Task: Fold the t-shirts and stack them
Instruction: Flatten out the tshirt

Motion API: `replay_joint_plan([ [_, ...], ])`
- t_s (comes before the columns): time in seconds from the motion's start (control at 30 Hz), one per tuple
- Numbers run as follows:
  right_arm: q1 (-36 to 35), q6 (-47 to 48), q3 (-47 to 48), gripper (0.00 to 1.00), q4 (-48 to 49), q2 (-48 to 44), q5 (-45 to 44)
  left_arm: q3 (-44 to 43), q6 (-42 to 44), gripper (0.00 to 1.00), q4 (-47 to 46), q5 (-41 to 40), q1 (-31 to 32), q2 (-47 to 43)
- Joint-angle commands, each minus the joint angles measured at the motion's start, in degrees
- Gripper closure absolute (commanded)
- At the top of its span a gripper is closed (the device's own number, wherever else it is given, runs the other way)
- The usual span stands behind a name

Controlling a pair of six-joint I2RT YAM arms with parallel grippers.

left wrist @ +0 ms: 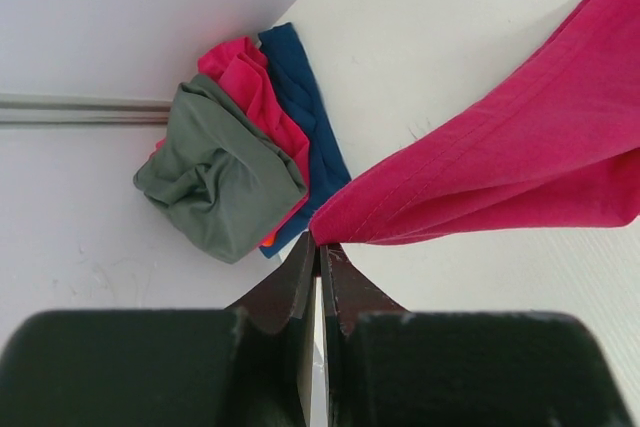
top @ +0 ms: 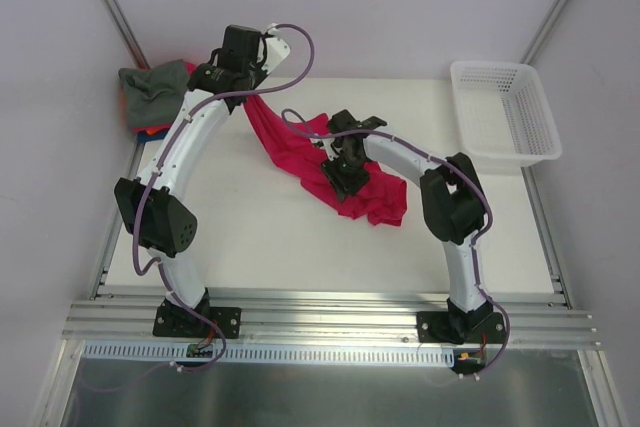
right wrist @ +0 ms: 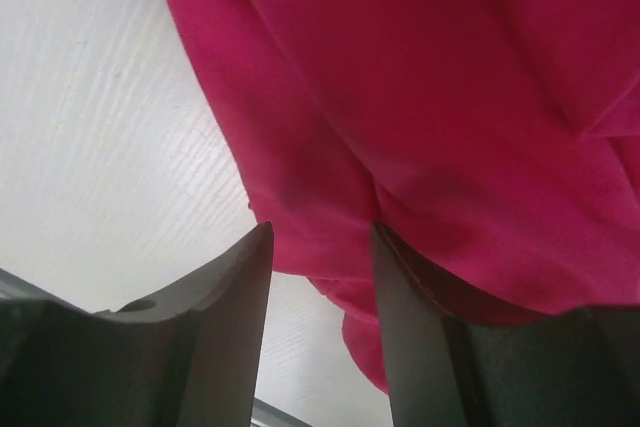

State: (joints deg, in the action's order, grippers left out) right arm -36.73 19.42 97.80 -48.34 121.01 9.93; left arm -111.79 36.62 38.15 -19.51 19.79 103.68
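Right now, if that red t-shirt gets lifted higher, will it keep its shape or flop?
Probably flop: pinched by the left gripper, the crimson t-shirt sags in a draped band. Likely light: one pinch lifts that end. Pushed, it would probably bunch, like its crumpled end.

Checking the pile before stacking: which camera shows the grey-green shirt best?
Left wrist: the grey-green shirt lies crumpled and unobstructed. Top external shows it small, at the far left corner; right wrist misses it.

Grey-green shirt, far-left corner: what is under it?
A red shirt and a blue shirt poke out beneath the grey-green shirt, plus an orange scrap. Anything deeper is hidden.
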Motion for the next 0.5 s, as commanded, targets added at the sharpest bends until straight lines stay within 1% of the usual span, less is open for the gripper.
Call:
replay_joint_plan([
  [0.0,-0.44,0.27,1.08,0.53,-1.06,-1.65,-4.91,-3.00,-1.20,1.00,0.17,0.79,-0.28,-2.25],
  [0.13,-3.87,-0.26,-0.15,0.54,-1.14,-5.69,-8.61,-4.58,-1.38,1.00,0.26,0.70,-0.54,-1.46],
  [0.3,-9.67,-1.84,-2.61,0.55,-1.15,-9.30,-7.12,-6.07,-1.64,1.00,0.26,0.70,-0.63,-0.15],
  [0.4,-11.61,-2.98,-2.53,0.60,-1.85,-9.04,-6.51,-6.95,-1.47,1.00,0.26,0.79,-0.63,0.29],
  [0.47,-12.05,-3.42,-3.13,0.61,-1.94,-8.69,-5.63,-6.95,-1.55,1.00,0.26,0.87,-0.63,0.30],
])
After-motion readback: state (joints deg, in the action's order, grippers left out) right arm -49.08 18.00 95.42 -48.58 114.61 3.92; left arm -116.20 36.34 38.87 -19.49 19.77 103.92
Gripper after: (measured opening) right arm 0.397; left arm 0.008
